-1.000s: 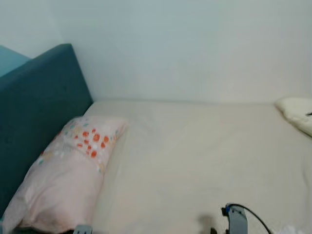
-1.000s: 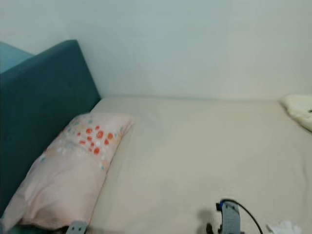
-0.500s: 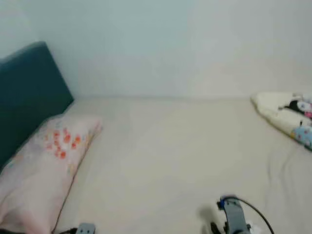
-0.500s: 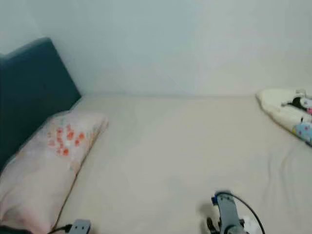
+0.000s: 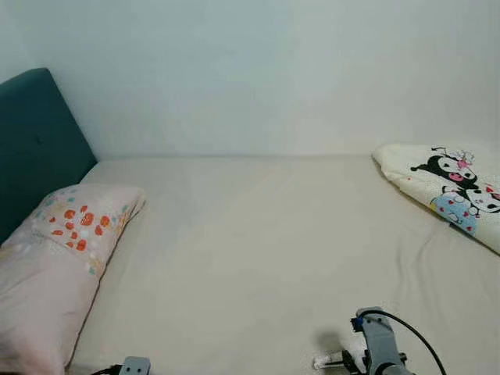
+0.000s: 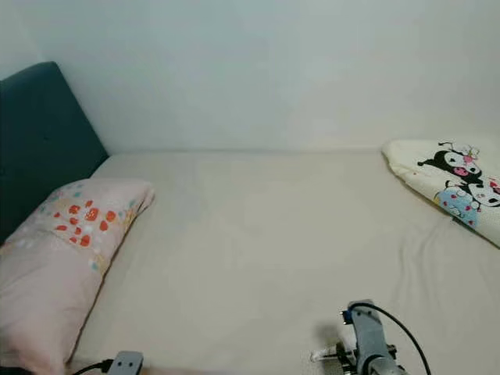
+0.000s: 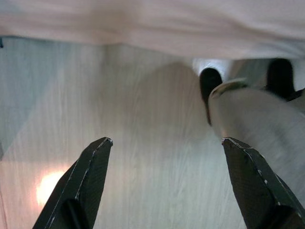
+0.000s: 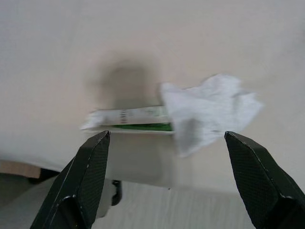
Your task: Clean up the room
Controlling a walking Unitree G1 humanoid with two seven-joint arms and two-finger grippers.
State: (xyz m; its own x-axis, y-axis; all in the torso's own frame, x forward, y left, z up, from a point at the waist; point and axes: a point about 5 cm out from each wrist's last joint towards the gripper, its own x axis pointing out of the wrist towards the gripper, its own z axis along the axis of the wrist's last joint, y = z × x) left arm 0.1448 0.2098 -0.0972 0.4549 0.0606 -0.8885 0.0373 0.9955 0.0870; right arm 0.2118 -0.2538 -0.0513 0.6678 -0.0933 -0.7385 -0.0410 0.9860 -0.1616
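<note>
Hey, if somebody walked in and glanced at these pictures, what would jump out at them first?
Probably the cartoon-print pillow at the bed's far right edge, and the pink floral pillow lying against the teal headboard on the left. Then the litter near the bed's front edge: a crumpled white tissue overlapping a small white-and-green tube, with the right gripper open above them.

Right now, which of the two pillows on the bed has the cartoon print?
The cartoon pillow on the robot's right, white with black-and-pink characters. The other, the pink pillow by the teal headboard, carries orange dots.
</note>
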